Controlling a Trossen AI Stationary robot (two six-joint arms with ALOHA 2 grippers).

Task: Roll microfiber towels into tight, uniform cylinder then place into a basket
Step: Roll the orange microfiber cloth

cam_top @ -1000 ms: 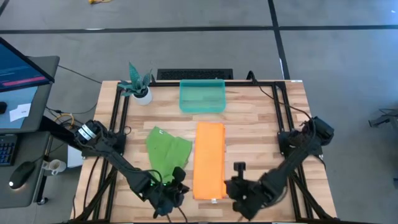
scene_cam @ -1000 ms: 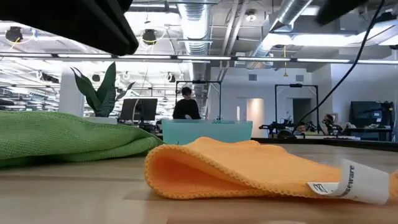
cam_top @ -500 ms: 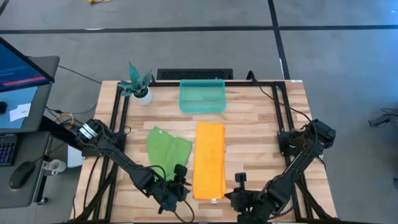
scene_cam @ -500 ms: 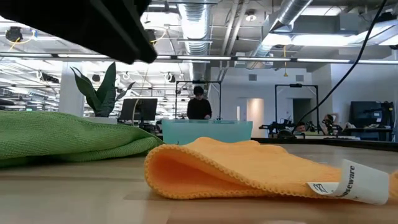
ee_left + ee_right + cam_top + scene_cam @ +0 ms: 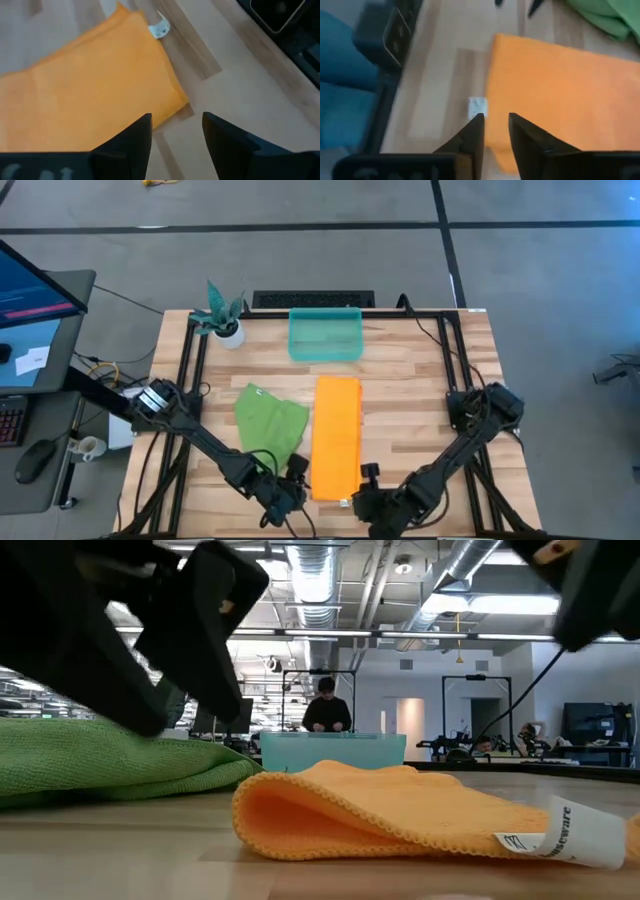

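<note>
The orange-yellow towel (image 5: 336, 435) lies flat on the table as a long folded strip. Its near end (image 5: 400, 810) bears a white tag (image 5: 565, 830). The lime green towel (image 5: 270, 416) lies crumpled to its left. The teal basket (image 5: 325, 333) stands at the far edge. My left gripper (image 5: 176, 127) hangs open above the table just off the strip's near left corner (image 5: 175, 102). My right gripper (image 5: 496, 125) hangs open with a narrow gap over the near right corner, by the tag (image 5: 478, 106). Neither holds anything.
A small white pot with a teal plant (image 5: 222, 320) stands at the far left corner. Black frame rails (image 5: 190, 370) run along both table sides. Bare wood lies to the right of the orange strip (image 5: 420, 410). A person (image 5: 327, 710) stands far behind the table.
Both grippers have come down at the table's near edge and closed in on the orange towel's near end, the left from its left, the right from its right. In the low view the left now reaches far into the picture. The towels have stayed put.
</note>
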